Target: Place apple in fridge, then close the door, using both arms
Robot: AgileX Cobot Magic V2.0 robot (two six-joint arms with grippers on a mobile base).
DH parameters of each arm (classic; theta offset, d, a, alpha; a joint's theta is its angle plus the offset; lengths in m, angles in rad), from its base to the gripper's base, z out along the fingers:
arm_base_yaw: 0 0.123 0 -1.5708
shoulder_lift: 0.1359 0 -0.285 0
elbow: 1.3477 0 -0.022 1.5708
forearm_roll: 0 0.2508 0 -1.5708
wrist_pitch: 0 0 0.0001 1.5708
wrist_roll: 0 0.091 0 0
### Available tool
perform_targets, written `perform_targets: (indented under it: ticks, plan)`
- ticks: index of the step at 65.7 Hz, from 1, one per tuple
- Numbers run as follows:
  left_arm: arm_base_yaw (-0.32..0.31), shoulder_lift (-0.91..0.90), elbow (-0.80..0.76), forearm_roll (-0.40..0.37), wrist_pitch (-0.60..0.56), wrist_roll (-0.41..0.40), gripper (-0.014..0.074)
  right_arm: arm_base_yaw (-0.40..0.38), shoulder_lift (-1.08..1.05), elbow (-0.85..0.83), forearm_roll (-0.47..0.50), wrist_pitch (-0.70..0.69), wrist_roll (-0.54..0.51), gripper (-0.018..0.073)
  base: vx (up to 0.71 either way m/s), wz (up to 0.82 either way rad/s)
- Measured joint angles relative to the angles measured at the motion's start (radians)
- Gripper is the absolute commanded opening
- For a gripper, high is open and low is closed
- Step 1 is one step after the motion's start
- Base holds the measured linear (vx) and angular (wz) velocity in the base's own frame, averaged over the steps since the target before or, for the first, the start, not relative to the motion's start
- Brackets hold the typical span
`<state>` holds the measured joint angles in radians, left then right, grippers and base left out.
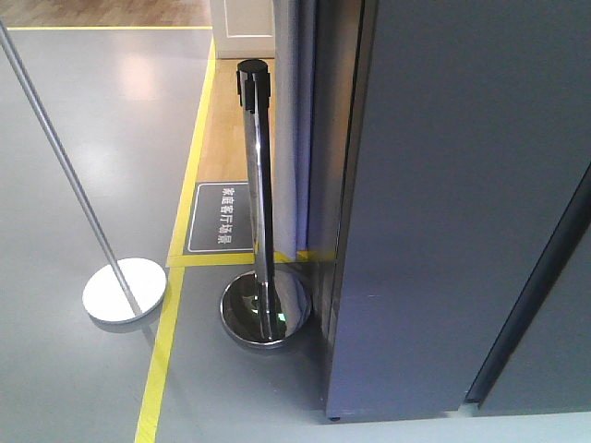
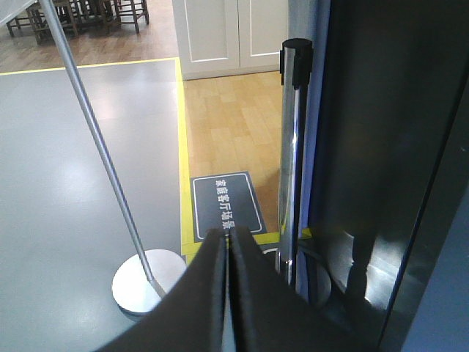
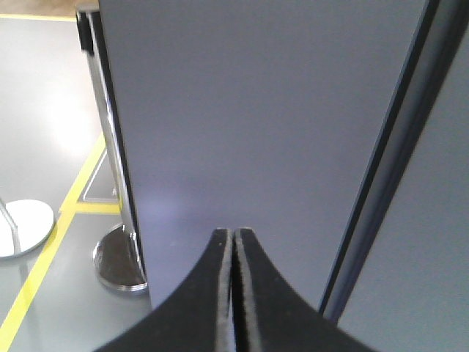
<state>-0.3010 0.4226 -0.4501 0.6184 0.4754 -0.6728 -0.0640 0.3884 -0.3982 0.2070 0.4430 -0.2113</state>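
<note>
- The fridge [image 1: 443,203] was seen shut, its dark grey door [image 3: 249,132] flush with the body; no apple was visible anywhere, so it could not be told whether it lay inside.
- Both grippers were carried clenched and empty: the left gripper [image 2: 227,242] beside the fridge, the right gripper [image 3: 233,238] before the door, probably awaiting the opening.
- One chrome post [image 1: 259,185] was counted just beside the fridge, one white stand [image 1: 125,289] farther off.

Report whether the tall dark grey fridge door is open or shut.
Shut: the tall dark grey fridge door lies flush beside its neighbouring panel, with only a thin dark seam and no white interior visible.
</note>
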Motion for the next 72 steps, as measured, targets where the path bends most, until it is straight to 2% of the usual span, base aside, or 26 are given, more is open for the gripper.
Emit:
perform_targets:
  ticks: [52, 61, 72]
  plan:
    - [0.000, -0.008, 0.005, 0.013, 0.010, 0.005, -0.0006, 0.000, 0.000, 0.011, 0.002, 0.016, 0.001, -0.0008, 0.00, 0.00]
    - [0.000, -0.071, 0.035, -0.004, 0.024, 0.100, -0.0006, 0.000, 0.000, 0.011, 0.002, 0.016, 0.001, -0.0008, 0.00, 0.00]
    - [0.000, -0.227, 0.142, -0.137, 0.028, 0.276, -0.0006, 0.000, 0.000, 0.011, 0.002, 0.016, 0.001, -0.0008, 0.00, 0.00]
